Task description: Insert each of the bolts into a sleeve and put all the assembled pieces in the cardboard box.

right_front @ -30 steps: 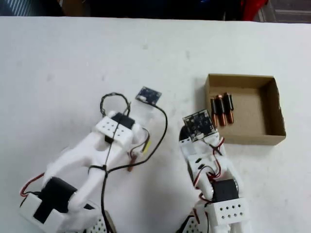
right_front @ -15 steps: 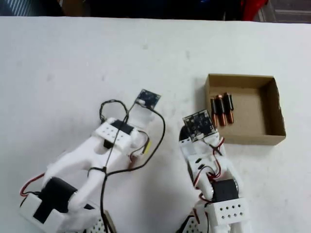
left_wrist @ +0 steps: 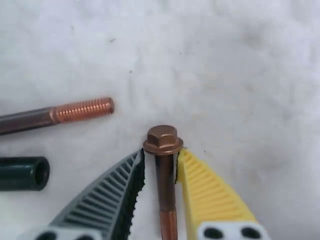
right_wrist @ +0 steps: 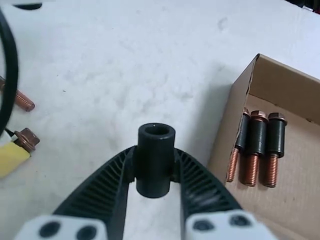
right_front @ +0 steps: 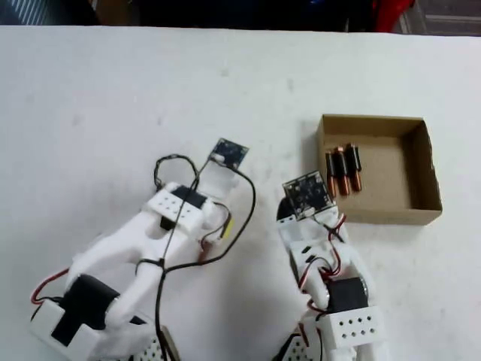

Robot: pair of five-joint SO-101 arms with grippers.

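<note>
My left gripper (left_wrist: 160, 152) is open around a copper bolt (left_wrist: 162, 141), with the hex head sticking out past the grey and yellow fingertips just above the white table. A second bolt (left_wrist: 56, 113) and a black sleeve (left_wrist: 22, 173) lie loose beside it. My right gripper (right_wrist: 155, 152) is shut on another black sleeve (right_wrist: 155, 165), its open bore facing outward. It sits beside the cardboard box (right_wrist: 240, 100), which holds three assembled pieces (right_wrist: 257, 147). From above, the left arm (right_front: 176, 207) and the right arm (right_front: 308, 197) stand side by side, left of the box (right_front: 372, 120).
Black cable (right_front: 244, 207) loops from the left wrist across the table between the arms. The box's near wall (right_front: 391, 216) stands close to the right arm. Open white tabletop (right_front: 150, 83) stretches behind both arms.
The left arm's wrist has drawn back slightly toward the near edge of the table. The right arm and the pieces in the box have not moved.
</note>
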